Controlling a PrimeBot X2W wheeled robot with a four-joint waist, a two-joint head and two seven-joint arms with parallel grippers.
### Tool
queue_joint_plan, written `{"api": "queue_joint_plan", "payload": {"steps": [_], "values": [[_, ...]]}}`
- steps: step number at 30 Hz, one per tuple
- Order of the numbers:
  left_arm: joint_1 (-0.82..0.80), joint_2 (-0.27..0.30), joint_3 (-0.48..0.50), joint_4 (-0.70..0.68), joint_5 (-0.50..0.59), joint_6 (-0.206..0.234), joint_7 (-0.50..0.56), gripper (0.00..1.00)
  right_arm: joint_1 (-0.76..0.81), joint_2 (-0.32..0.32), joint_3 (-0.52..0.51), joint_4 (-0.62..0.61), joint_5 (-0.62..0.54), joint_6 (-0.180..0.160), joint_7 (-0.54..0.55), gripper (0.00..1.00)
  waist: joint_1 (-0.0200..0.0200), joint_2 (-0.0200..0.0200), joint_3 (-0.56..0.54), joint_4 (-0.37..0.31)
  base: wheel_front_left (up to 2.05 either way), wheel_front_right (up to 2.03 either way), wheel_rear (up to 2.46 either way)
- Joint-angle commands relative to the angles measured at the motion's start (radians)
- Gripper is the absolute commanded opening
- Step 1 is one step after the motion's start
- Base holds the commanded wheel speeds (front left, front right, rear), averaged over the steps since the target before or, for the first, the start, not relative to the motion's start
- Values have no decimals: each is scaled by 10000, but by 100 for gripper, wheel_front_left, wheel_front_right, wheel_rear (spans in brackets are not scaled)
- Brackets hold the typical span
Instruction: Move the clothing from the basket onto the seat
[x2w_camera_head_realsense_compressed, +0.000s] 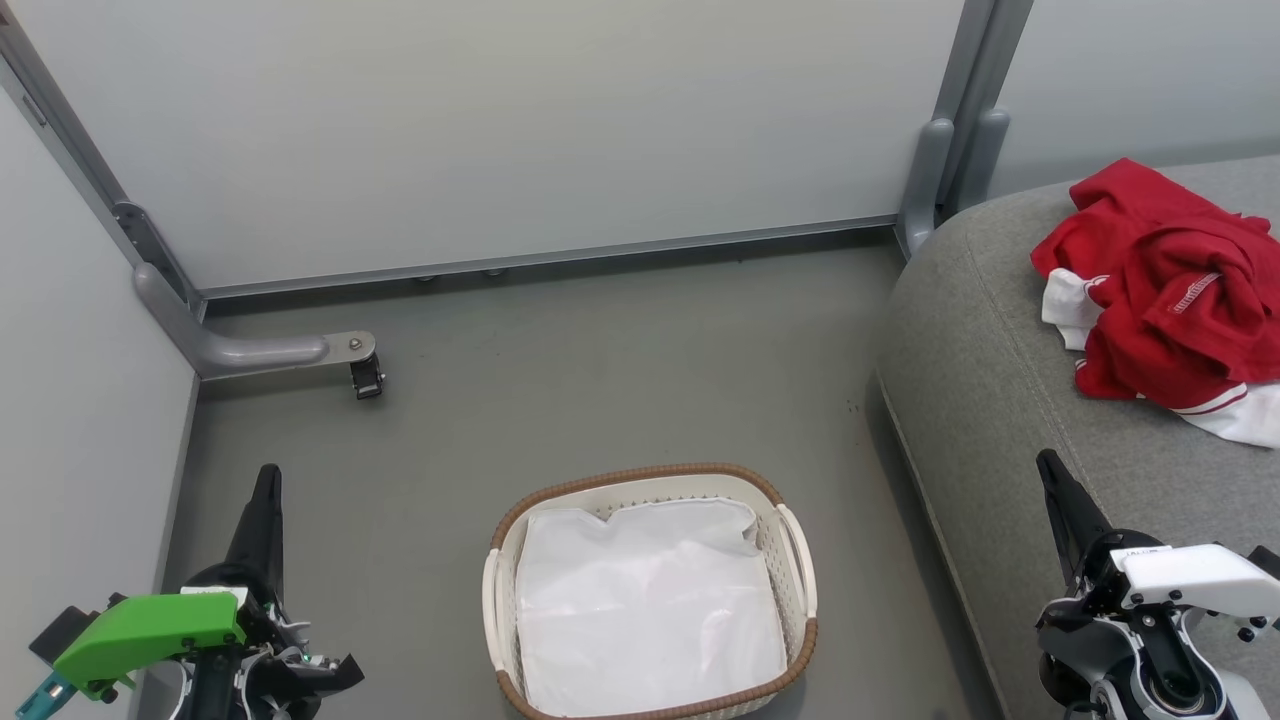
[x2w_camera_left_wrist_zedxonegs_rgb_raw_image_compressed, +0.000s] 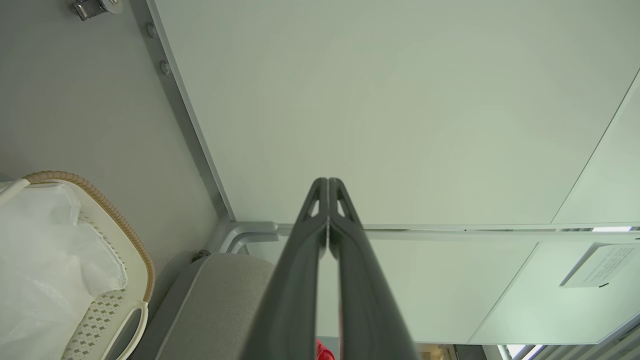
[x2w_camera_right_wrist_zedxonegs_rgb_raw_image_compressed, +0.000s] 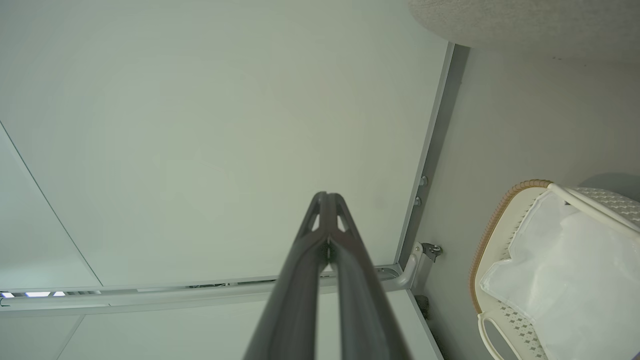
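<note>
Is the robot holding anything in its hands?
No, nothing. The left hand and the right hand are both shut and empty. The clothing lies on the seat.

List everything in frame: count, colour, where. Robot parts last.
bright red sports clothing with white trim: one crumpled heap, garment count unclear, on the seat
grey woven-fabric upholstered seat: one, grey, right side
cream perforated plastic basket with brown woven rim: one, cream, on the floor, bottom centre
flat white lining sheet: one, white, inside the basket
grey metal partition foot with black caster: one, grey, floor's far left
pale wall panels: several, grey-white, behind
grey floor: one, grey, under the basket
left gripper: one, dark fingers, green housing, lower left, shut, empty
right gripper: one, dark fingers, white housing, lower right, shut, empty
</note>
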Motion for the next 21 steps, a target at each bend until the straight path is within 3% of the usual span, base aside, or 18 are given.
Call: {"api": "queue_joint_plan", "payload": {"steps": [1,21], "values": [[-106,31,29,8,37,-62,39,0,106,-63,-21,-43,39,0,30,0,0,0,0,0,0,0,0],[-106,28,33,8,43,-62,42,0,106,-63,-21,-42,39,0,29,0,0,0,0,0,0,0,0]]}}
